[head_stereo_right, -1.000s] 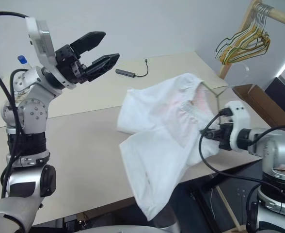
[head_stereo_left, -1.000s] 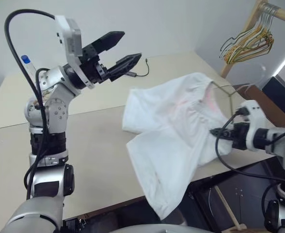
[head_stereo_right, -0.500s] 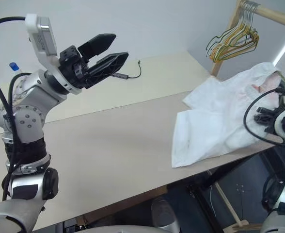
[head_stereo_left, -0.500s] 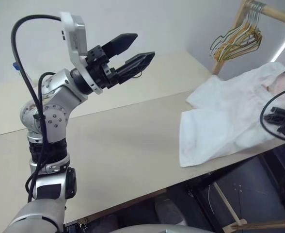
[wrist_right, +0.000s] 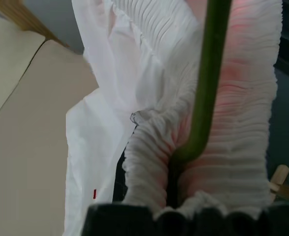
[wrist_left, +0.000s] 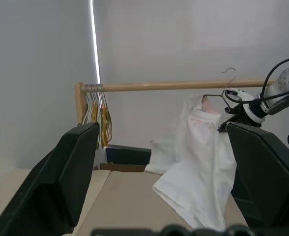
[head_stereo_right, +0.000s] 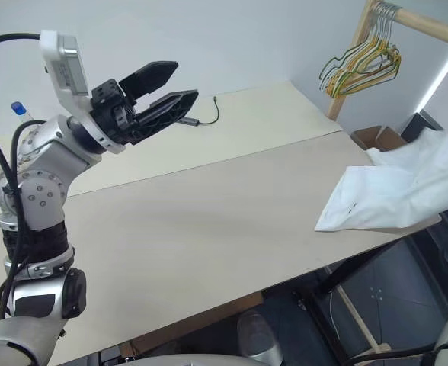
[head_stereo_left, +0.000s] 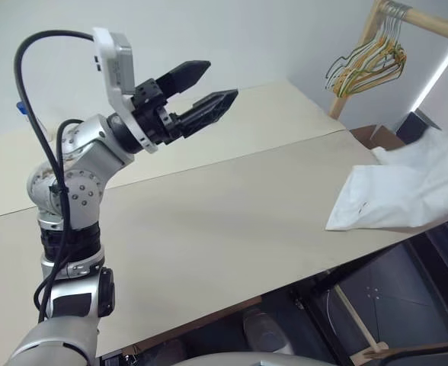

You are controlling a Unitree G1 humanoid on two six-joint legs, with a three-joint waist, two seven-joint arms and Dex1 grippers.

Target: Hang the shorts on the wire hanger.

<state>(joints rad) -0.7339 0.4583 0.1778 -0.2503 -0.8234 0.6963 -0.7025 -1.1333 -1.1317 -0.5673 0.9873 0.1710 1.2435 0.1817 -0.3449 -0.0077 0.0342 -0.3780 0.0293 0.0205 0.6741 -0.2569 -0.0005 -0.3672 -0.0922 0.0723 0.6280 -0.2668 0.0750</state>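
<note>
The white shorts [head_stereo_left: 407,191] hang from the thin wire hanger [wrist_left: 226,83], their lower part trailing on the table's right edge [head_stereo_right: 338,240]. My right gripper [wrist_left: 228,118] is shut on the wire hanger [wrist_right: 208,83] where the gathered, pink-stained waistband [wrist_right: 243,128] bunches around it. It holds them up just below the wooden rail [wrist_left: 174,86]. A small black-and-red mark [head_stereo_right: 351,205] shows near a hem. My left gripper [head_stereo_left: 220,80] is raised over the table's far left, open and empty, well apart from the shorts.
A bunch of yellowish and green hangers [head_stereo_left: 365,61] hangs on the rail at the back right. A cardboard box [head_stereo_right: 376,137] sits below the rack. A small adapter with a cable [head_stereo_right: 205,118] lies at the back of the beige table [head_stereo_left: 209,206].
My right gripper has swung right and up, carrying hanger and shorts off the middle of the table towards the rail. The view has turned right. The left gripper has stayed open.
</note>
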